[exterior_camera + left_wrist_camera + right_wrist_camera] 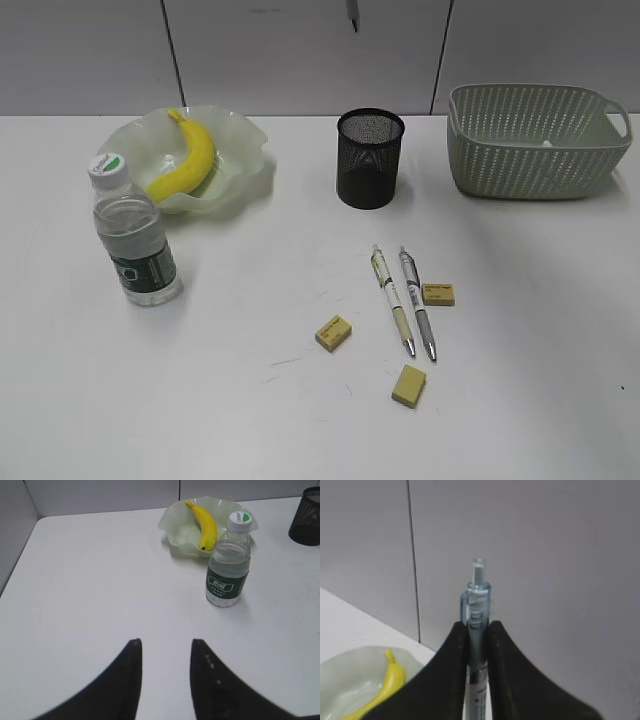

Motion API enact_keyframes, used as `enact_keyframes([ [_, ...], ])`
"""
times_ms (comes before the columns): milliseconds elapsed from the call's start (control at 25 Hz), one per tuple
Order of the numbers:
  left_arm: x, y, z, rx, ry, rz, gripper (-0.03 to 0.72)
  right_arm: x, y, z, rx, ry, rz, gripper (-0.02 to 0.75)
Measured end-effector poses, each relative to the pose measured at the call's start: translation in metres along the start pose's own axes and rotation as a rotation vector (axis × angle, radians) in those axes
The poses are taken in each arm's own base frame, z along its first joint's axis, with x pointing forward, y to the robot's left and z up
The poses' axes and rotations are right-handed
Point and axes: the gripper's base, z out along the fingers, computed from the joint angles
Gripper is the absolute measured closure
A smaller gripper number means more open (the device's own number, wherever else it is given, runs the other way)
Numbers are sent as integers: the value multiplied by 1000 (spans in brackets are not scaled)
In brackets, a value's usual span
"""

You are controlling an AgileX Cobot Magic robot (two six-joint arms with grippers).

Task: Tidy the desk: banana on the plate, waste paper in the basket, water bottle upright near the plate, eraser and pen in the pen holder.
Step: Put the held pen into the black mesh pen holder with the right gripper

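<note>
Between the right hand [477, 640] fingers, a pen [478, 630] is clamped upright. Left hand [165, 655] hovers part-open, empty, above the table [100, 580].

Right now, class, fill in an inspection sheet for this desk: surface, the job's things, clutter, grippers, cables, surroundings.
Surface: white desk, bare where nothing lies, with a few faint marks.
Job's things: banana lies in the plate; water bottle stands upright beside the plate; pen holder and basket stand at the back; two pens and three erasers lie loose on the desk; waste paper not seen.
Clutter: nothing seen.
Grippers: left gripper open and empty over bare desk; right gripper shut on a third pen, clicker end past the fingertips.
Cables: nothing seen.
Surroundings: grey panelled wall behind.
</note>
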Motion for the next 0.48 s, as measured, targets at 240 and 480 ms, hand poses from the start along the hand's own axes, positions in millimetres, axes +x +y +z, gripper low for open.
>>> enact_keyframes([
  [240,0,0,0,0,0,0,441,76,-19,30,30,74,16,642],
  [480,0,0,0,0,1,0,441,127,-40,33,87,152,100,640],
])
